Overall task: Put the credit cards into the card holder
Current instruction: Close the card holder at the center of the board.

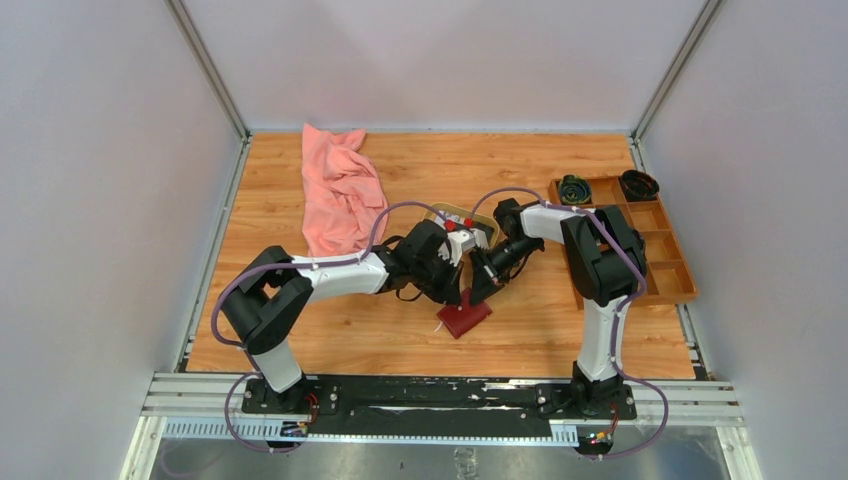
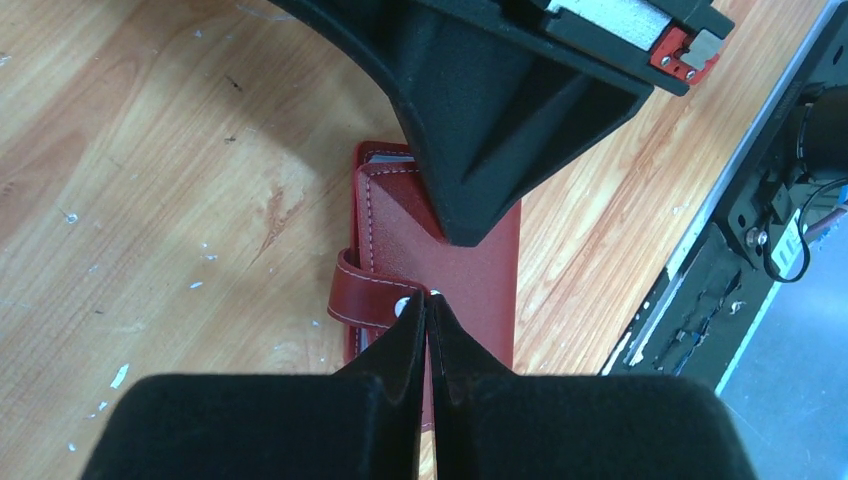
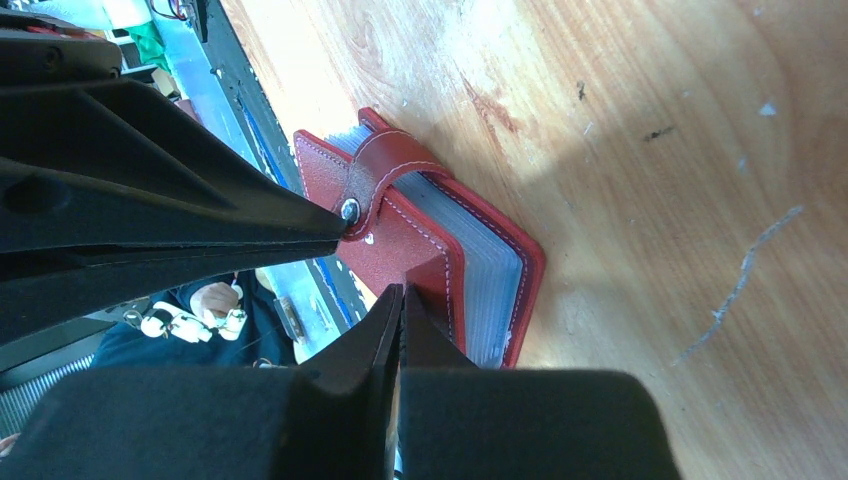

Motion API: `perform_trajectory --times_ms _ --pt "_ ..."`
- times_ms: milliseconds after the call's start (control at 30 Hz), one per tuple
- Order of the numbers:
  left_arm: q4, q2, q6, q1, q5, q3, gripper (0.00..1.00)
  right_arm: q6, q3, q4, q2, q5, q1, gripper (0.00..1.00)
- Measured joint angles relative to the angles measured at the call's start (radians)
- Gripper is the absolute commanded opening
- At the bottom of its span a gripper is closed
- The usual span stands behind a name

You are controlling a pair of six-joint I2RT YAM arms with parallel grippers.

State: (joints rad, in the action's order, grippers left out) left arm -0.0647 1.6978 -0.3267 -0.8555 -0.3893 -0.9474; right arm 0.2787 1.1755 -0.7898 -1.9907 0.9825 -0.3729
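The wood-grain counter (image 1: 330, 340) is walled on three sides, and bare planks are left along its near edge and near-left corner. A crumpled pink cloth (image 1: 340, 195) is draped toward the far-left corner. A brown compartment tray (image 1: 665, 265) is set against the right edge. The card holder (image 3: 400, 240), of dark red stitched leather, is laid folded near the counter's middle, with its strap wrapped over one edge and grey leaves seen between the covers. The left end effector (image 2: 428, 300) and right end effector (image 3: 402, 292) are both clenched empty, tips set against its cover.
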Motion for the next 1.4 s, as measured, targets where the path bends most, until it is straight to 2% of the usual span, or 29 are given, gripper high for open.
perform_trajectory --times_ms 633,800,1033,1100,1200,1233,1300,1400 --pt "0.019 0.013 -0.015 -0.004 -0.018 0.000 0.00 0.000 0.000 0.000 0.000 0.000 0.000 0.01" --pt "0.029 0.013 -0.023 -0.006 -0.016 0.003 0.00 0.007 0.000 -0.002 0.000 0.003 0.000 0.11" --pt "0.044 0.012 -0.034 -0.006 -0.011 0.012 0.01 0.075 0.005 -0.029 0.015 0.023 -0.001 0.29" --pt "0.048 0.010 -0.041 -0.006 -0.009 0.014 0.17 0.116 0.005 -0.042 0.034 0.025 -0.001 0.31" --pt "0.064 -0.022 -0.051 -0.008 0.000 0.039 0.25 0.188 0.005 -0.054 0.085 0.013 0.006 0.32" --pt "0.065 -0.044 -0.054 -0.010 0.010 0.053 0.31 0.214 0.005 -0.060 0.111 0.012 0.010 0.32" --pt "0.071 -0.103 -0.055 -0.011 0.026 0.082 0.42 0.265 0.005 -0.074 0.172 0.012 0.015 0.33" --pt "0.085 -0.253 -0.061 -0.013 0.070 0.138 0.49 0.350 0.006 -0.093 0.275 0.016 0.023 0.37"
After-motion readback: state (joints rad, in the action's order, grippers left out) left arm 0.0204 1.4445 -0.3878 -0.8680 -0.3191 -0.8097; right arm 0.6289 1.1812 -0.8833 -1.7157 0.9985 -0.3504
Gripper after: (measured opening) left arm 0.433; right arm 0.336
